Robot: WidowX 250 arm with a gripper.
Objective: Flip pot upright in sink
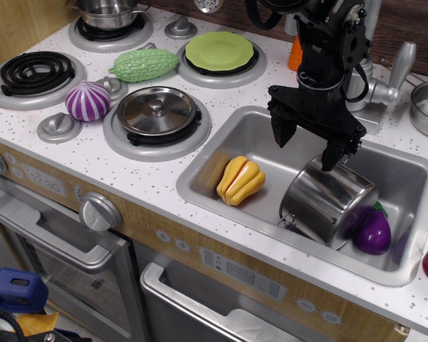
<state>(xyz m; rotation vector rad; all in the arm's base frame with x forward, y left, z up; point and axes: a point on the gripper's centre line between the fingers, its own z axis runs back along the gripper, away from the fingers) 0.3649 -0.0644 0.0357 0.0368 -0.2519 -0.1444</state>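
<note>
The small shiny steel pot (327, 199) lies tilted on its side in the sink (221, 201), its mouth facing down toward the front wall, a wire loop handle showing at its lower left. My gripper (307, 146) hangs open just above the pot's upper rear edge. One black finger is at the left over the basin, the other touches or nearly touches the pot's top right. It holds nothing. A purple eggplant (372, 232) lies against the pot's right side.
A yellow squash (240, 180) lies in the sink's left half. On the stove sit a flat steel lid (156, 110), a green plate (219, 50), a green gourd (144, 64), a purple onion (88, 100) and a back pot (108, 12). The faucet (389, 82) stands behind the sink.
</note>
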